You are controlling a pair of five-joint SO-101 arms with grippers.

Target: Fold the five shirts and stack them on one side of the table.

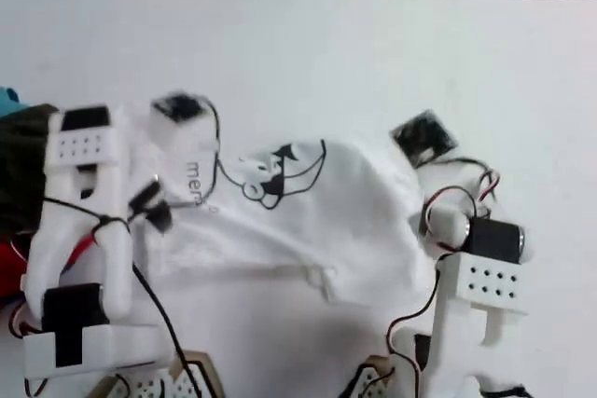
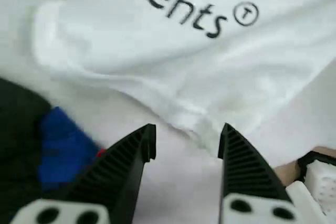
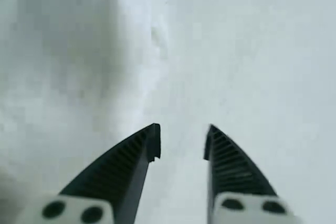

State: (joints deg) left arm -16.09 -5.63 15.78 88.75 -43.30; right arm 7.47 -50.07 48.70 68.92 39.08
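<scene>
High view: one white shirt (image 1: 317,216), printed chest up, lies crumpled and unfolded on the white surface (image 1: 392,44) between the left arm (image 1: 79,221) and the right arm (image 1: 480,277). A dark cloth pile (image 1: 19,170) sits at the surface edge, outboard of the left arm. I judge it to be other shirts.

Left wrist view: the left tool (image 2: 186,135) is empty, with its jaws apart. A thick rolled edge of the white shirt runs just ahead of the fingertips. The lettered panel is farther ahead. The dark cloth pile, with blue and a spot of red, lies beside one finger.

Right wrist view: the right tool (image 3: 181,132) is empty, with its jaws apart. Plain white cloth lies ahead of it, and a soft ridge rises ahead and to one side.

Handling, my estimate:
- Weight: light.
- Stiffness: none. The cloth is limp, so it will sag and trail from any single pinch.
- Grip: soft cloth should hold well in the ribbed jaws, but it is likely to slide and bunch on the smooth surface.
- Fragility: none, though the layers may separate.

Hold points:
- Left: I would pinch the rolled edge just ahead of the tips, catching both layers.
- Right: I would take the ridge or the outer hem, not flat cloth.
</scene>
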